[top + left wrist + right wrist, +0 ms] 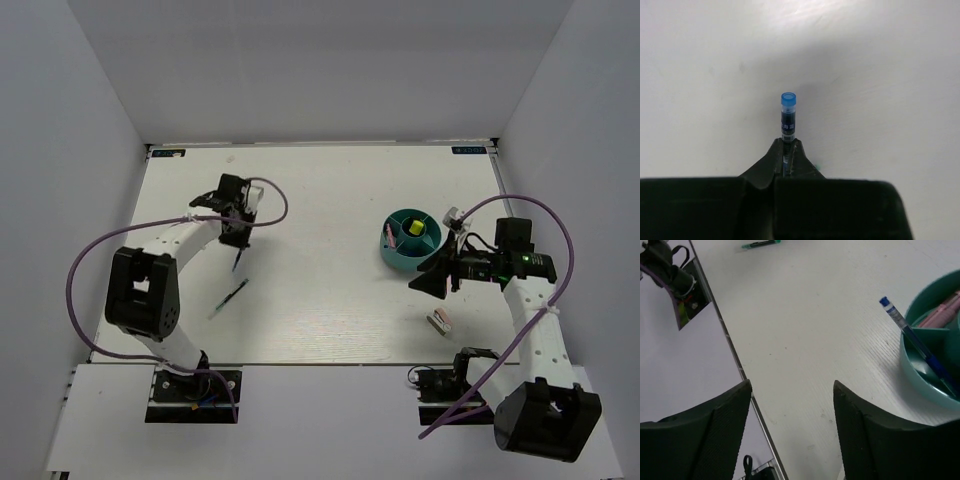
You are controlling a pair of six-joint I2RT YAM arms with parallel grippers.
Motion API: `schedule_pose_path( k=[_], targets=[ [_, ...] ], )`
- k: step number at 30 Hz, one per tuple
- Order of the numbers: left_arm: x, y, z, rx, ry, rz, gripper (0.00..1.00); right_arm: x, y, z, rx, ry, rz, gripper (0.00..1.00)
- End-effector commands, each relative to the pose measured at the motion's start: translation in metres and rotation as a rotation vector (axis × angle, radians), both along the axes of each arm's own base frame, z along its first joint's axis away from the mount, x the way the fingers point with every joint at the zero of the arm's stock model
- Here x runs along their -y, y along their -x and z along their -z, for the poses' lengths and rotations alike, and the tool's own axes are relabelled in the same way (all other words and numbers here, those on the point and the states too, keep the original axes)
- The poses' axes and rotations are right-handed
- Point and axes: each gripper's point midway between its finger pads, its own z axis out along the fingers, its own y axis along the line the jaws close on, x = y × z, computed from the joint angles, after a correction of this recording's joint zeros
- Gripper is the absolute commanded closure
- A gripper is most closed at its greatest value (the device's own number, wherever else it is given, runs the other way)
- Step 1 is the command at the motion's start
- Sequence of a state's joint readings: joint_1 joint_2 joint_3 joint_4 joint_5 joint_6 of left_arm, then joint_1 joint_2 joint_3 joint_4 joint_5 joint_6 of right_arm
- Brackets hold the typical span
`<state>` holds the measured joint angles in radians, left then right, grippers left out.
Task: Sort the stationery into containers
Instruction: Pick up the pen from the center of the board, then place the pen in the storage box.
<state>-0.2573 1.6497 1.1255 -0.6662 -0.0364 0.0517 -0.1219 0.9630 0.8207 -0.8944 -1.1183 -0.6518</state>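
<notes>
My left gripper (238,238) is shut on a thin blue pen (788,119). The pen's blue cap sticks out past the fingertips, above the bare table, and it hangs below the gripper in the top view (240,259). A black-green highlighter (228,298) lies on the table near it and also shows in the right wrist view (760,244). The round teal organiser (389,251) holds a yellow item (412,228), a pink marker (939,311) and a second blue pen (916,341) leaning out over its rim (914,371). My right gripper (791,390) is open and empty beside the organiser. A pink-white block (439,321) lies in front of it.
White walls close the table at the back and both sides. The table's near edge and metal strip (730,345) run well clear of my right gripper. The left arm's base with its cables (671,271) stands beyond that edge.
</notes>
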Motion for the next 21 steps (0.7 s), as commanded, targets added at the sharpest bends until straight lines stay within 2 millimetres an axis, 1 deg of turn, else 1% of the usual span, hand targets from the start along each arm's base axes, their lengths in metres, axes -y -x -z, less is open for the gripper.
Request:
schedule_pose_path(
  k=[1, 2, 3, 4, 5, 6, 7, 8, 9, 10, 11, 12, 13, 14, 15, 16, 17, 18, 19, 20, 21],
  targets=[
    [0.097, -0.031, -0.118, 0.338, 0.263, 0.119, 1.0, 0.009, -0.01, 0.002, 0.008, 0.04, 0.081, 0.31],
    [0.115, -0.032, -0.136, 0.391, 0.301, 0.154, 1.0, 0.013, -0.022, 0.001, 0.054, 0.062, 0.114, 0.38],
    [0.146, -0.023, -0.15, 0.419, 0.356, 0.206, 1.0, 0.033, -0.041, 0.021, 0.067, 0.167, 0.229, 0.59],
    [0.185, -0.02, -0.174, 0.5, 0.44, 0.274, 1.0, 0.038, -0.045, 0.02, 0.01, 0.158, 0.329, 0.96],
    [0.202, -0.016, -0.179, 0.514, 0.485, 0.29, 1.0, 0.061, -0.063, 0.023, 0.053, 0.237, 0.471, 1.0],
    [0.237, 0.004, -0.183, 0.514, 0.533, 0.36, 1.0, 0.08, -0.075, 0.023, 0.075, 0.279, 0.602, 1.0],
    [0.261, -0.003, -0.201, 0.592, 0.636, 0.357, 1.0, 0.099, -0.085, 0.02, 0.093, 0.313, 0.725, 1.0],
    [0.274, -0.002, -0.206, 0.61, 0.674, 0.366, 1.0, 0.107, -0.085, 0.013, 0.131, 0.319, 0.783, 1.0],
    [0.293, 0.007, -0.214, 0.623, 0.717, 0.396, 1.0, 0.122, -0.088, 0.013, 0.128, 0.339, 0.882, 1.0],
    [0.322, 0.006, -0.215, 0.641, 0.772, 0.425, 1.0, 0.137, -0.092, 0.006, 0.147, 0.357, 0.966, 1.0],
    [0.337, 0.006, -0.227, 0.665, 0.84, 0.425, 1.0, 0.142, -0.092, 0.001, 0.138, 0.336, 1.022, 1.0],
    [0.358, 0.007, -0.235, 0.683, 0.889, 0.449, 1.0, 0.158, -0.092, -0.002, 0.141, 0.367, 1.113, 1.0],
    [0.377, 0.009, -0.225, 0.655, 0.916, 0.46, 1.0, 0.164, -0.092, -0.003, 0.144, 0.368, 1.149, 1.0],
    [0.393, 0.012, -0.266, 0.716, 1.014, 0.492, 1.0, 0.168, -0.091, -0.009, 0.153, 0.349, 1.187, 1.0],
    [0.407, 0.012, -0.256, 0.684, 1.031, 0.497, 1.0, 0.179, -0.09, -0.01, 0.16, 0.356, 1.242, 1.0],
    [0.421, 0.009, -0.271, 0.702, 1.071, 0.512, 1.0, 0.182, -0.09, -0.01, 0.173, 0.356, 1.259, 1.0],
    [0.431, 0.006, -0.266, 0.696, 1.101, 0.514, 1.0, 0.182, -0.09, -0.01, 0.166, 0.331, 1.275, 1.0],
    [0.439, 0.008, -0.266, 0.68, 1.136, 0.521, 1.0, 0.193, -0.087, -0.009, 0.165, 0.35, 1.327, 1.0],
    [0.45, 0.002, -0.266, 0.683, 1.161, 0.523, 1.0, 0.195, -0.087, -0.008, 0.168, 0.351, 1.341, 1.0],
    [0.456, 0.004, -0.274, 0.671, 1.225, 0.52, 1.0, 0.197, -0.087, -0.007, 0.164, 0.349, 1.348, 1.0],
    [0.461, 0.004, -0.275, 0.665, 1.244, 0.52, 1.0, 0.199, -0.086, -0.006, 0.16, 0.352, 1.355, 1.0]
  ],
)
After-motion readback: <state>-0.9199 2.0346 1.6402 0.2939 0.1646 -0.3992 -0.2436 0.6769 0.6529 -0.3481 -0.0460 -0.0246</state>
